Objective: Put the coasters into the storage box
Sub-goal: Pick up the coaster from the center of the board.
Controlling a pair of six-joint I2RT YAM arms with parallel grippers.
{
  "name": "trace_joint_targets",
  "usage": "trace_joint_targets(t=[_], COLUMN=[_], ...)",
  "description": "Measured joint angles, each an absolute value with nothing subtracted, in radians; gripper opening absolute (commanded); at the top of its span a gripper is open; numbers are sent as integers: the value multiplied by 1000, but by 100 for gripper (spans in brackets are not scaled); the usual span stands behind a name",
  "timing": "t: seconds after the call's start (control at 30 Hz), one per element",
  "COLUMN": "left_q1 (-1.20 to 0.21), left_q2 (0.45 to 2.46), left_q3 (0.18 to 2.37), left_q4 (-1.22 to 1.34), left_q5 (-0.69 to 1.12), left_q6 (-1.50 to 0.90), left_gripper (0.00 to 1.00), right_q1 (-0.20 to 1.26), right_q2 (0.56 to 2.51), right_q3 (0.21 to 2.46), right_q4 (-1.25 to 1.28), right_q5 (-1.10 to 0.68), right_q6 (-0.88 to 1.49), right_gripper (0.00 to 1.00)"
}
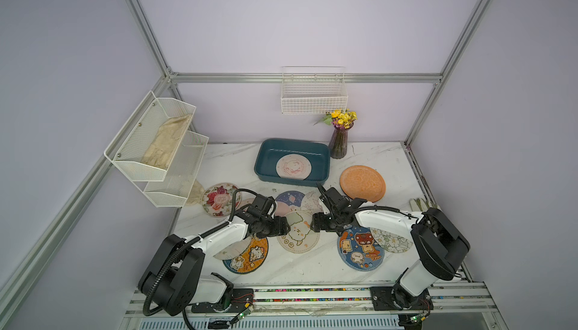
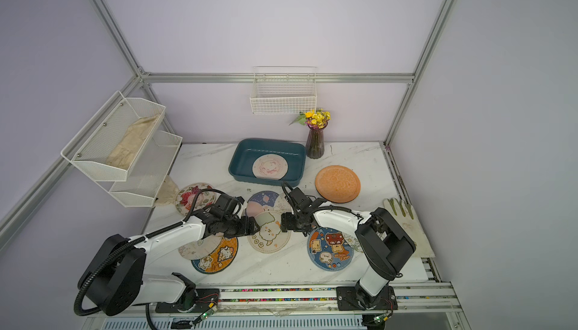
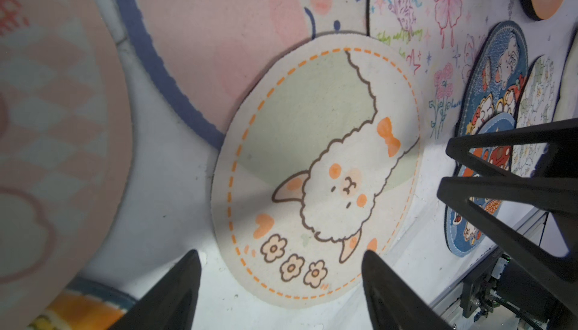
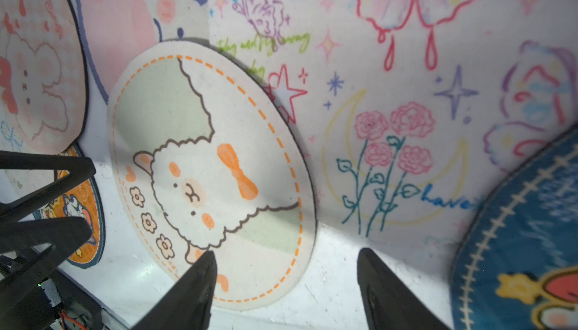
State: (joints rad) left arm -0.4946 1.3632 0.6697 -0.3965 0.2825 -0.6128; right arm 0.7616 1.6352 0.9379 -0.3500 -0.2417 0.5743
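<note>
Top views both show the counter (image 1: 312, 269) crowded. About ten coasters (image 1: 359, 247) lie spread over its middle and near part, several overlapping, so any drag across the surface would likely carry neighbours along. The storage box (image 1: 266, 161) stands at the back with one cream coaster (image 1: 294, 166) already inside, toward its near wall. A second one dropped short could catch on the rolled rim and slide back out. A vase (image 1: 339, 144) stands just beside the box's corner, and a wide swing on the way there could tip it. The sheep coaster (image 1: 298, 233) lies at the centre between both arms, its far edge resting on the butterfly coaster (image 4: 406, 94) and the blue-rimmed coaster (image 3: 203, 47). Lifting it carelessly may shift those two. The left end effector (image 3: 281, 255) and the right end effector (image 4: 286, 252) both point at this one mat from opposite sides. Each has its jaws spread apart and grips nothing. If both close on it they may pull against each other, or their fingers may collide over it. The mat looks thin and lies flush on the counter, so fingertips (image 4: 209, 259) coming in low may skate over its rim rather than get under it and close on nothing.
</note>
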Motion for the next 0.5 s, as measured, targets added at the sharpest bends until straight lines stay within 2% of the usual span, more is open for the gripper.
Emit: trace_joint_targets(t=[0.5], left_q1=[-506], left_q2=[1428], left_q3=[671], left_q4=[-331], left_q5=[296], left_q6=[-597], left_gripper=[76], right_q1=[781], right_q2=[1663], right_q3=[916], right_q4=[-293], right_q5=[-250], right_q6=[600], right_gripper=[64])
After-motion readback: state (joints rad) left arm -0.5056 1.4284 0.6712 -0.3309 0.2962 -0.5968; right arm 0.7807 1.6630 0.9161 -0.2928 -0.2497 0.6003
